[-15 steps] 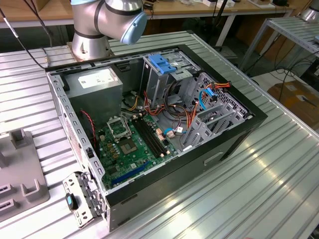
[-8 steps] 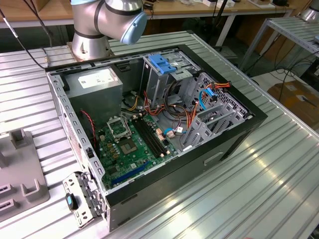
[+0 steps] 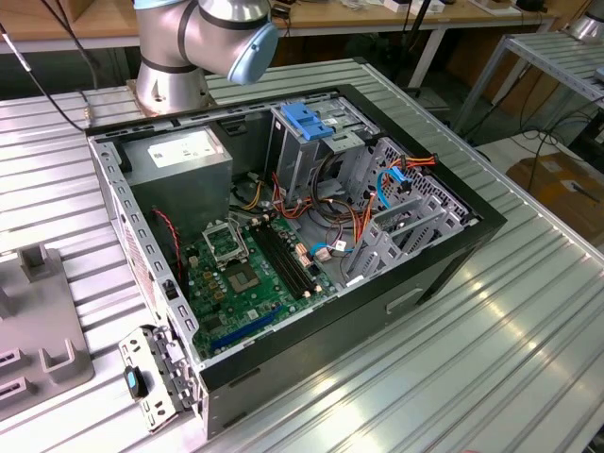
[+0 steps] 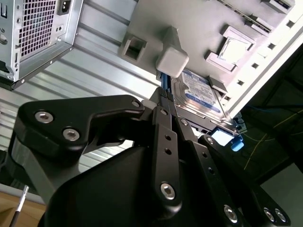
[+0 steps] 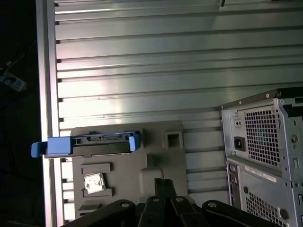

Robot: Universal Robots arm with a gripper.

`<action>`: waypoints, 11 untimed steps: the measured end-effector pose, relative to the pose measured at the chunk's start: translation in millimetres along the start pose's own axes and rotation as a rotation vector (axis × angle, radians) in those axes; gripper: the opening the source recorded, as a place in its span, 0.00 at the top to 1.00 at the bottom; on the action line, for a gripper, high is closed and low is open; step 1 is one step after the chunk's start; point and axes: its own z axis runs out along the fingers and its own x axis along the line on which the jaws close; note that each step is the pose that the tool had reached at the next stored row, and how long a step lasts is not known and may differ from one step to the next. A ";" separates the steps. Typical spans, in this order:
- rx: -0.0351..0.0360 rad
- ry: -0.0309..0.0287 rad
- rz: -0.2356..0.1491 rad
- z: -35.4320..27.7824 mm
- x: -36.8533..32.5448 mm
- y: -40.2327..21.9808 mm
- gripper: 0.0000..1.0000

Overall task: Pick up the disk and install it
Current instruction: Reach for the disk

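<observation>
A: Where do we find the disk [image 5: 97, 143]?

B: We see it on its edge along one side of the grey plate [image 5: 124, 176], well apart from the computer case [image 5: 260, 142]. One blue rail [image 5: 51, 147] reaches out to the rim of the table [image 5: 142, 61]. In the second wrist view its white-and-blue label [image 4: 201, 92] faces us.

A: And the gripper [image 5: 164, 181]?

B: We see its fingers [image 4: 159, 113] drawn narrow, pressed together with nothing between them. In the first wrist view they hang over the plate just beside a raised grey block [image 5: 150, 173], apart from the disk.

A: Can we be sure that they do not touch it?

B: Not from the second wrist view. There the black fingers cover the disk's near end, so contact is hard for us to judge.

A: What else is cut off?

B: In the exterior view the arm [image 3: 203, 33] runs out past the far edge. The plate [image 3: 38, 321] lies at the exterior view's left of the open case [image 3: 396, 302], and we see only part of it. The case's rear grilles in both wrist views are cropped too.
</observation>
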 end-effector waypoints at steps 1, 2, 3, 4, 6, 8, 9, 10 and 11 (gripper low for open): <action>0.0000 0.0001 0.000 0.4 0.4 0.1 0.89; 0.0001 0.0001 0.000 1.1 1.3 0.6 0.89; 0.0000 0.0000 0.000 1.5 2.5 1.3 0.89; 0.0000 0.0000 0.000 2.0 6.5 2.7 0.89; 0.0002 0.0000 0.000 3.2 15.3 5.2 0.89; 0.0008 0.0001 0.000 4.5 23.2 7.5 0.89; 0.0009 0.0000 0.000 5.0 26.1 8.2 0.89; 0.0012 0.0000 0.000 5.6 29.6 9.2 0.89; 0.0013 -0.0001 0.000 6.1 32.3 10.1 0.89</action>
